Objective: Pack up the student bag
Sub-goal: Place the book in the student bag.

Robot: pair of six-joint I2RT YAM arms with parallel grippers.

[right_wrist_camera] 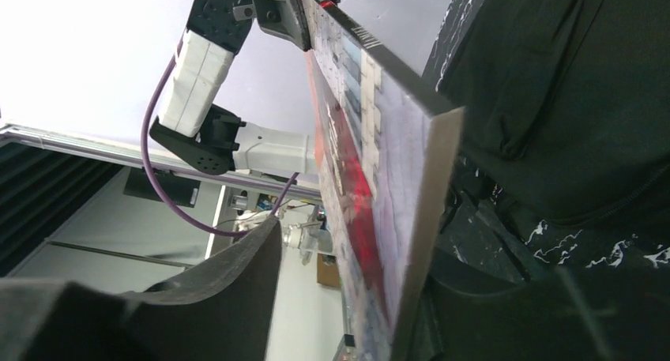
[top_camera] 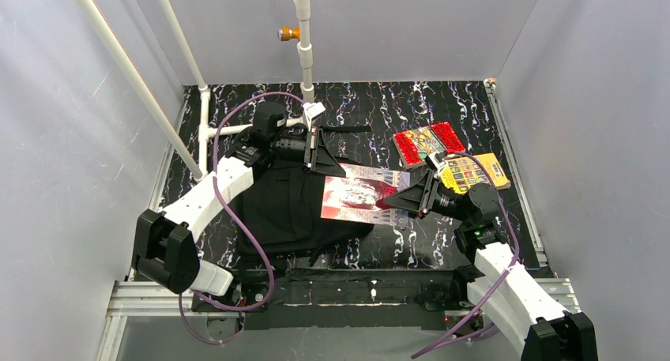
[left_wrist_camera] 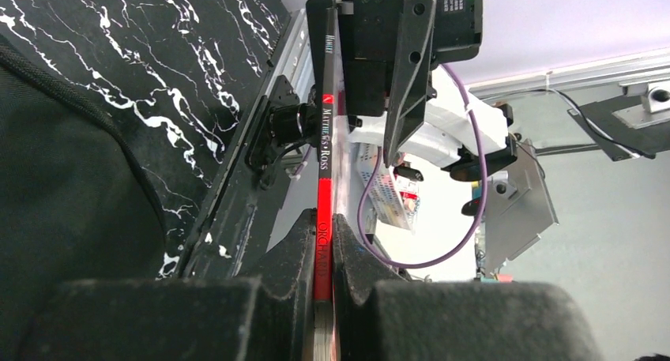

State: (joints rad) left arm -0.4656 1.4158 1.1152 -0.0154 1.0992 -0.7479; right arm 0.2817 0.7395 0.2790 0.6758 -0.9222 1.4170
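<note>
Horizontally extended, left end effector point(left_wrist_camera: 323, 227) pinched the book point(top_camera: 359, 193) by its spine. Right end effector point(top_camera: 399, 201), spread, straddled the opposite edge.

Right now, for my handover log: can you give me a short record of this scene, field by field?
held item: book, red and pale cover
left gripper: shut on the book's spine
right gripper: open, one finger on each side of the book's other end, one finger visibly clear of the cover
student bag: lying on the table, partly under the book
not packed: red book and yellow book, on the table at the right
</note>
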